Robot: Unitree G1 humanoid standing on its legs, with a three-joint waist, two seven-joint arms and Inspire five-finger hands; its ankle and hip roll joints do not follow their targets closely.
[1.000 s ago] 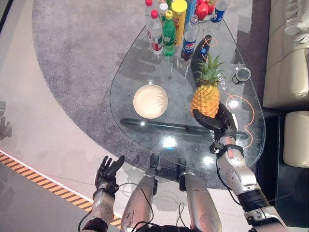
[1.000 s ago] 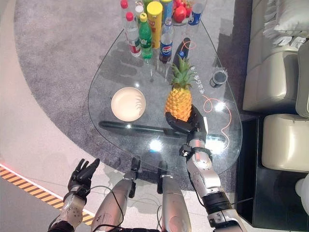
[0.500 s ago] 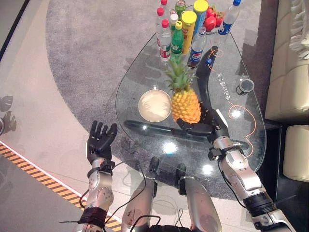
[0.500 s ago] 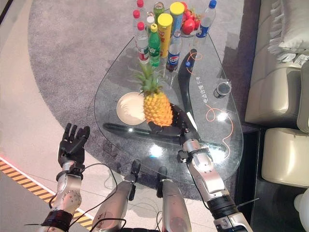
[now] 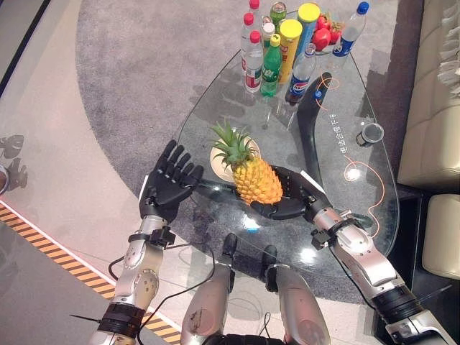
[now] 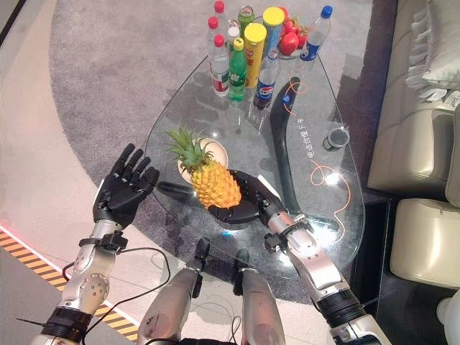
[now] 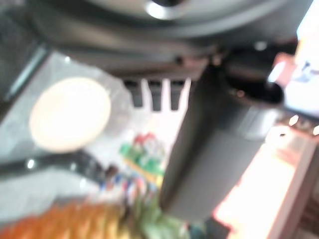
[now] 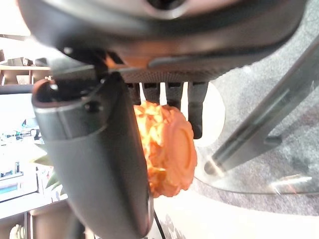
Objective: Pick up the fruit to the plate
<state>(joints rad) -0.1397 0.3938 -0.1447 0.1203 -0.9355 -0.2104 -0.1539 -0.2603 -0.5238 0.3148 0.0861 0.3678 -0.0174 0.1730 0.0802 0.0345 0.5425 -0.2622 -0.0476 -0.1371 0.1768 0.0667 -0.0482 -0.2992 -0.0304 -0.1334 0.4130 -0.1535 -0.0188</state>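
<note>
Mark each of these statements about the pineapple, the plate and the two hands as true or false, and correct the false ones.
1. The right hand holds the pineapple. True.
2. The pineapple lies flat on the plate, released. False: it is tilted in the right hand's grasp, its leafy crown over the plate.
3. The left hand is open, fingers spread, beside the glass table. True.
4. The left hand grips a green bottle. False: it holds nothing; the green bottle stands among the bottles at the table's far end.
5. The plate holds red fruit. False: the red fruit sits at the far end, behind the bottles.
</note>
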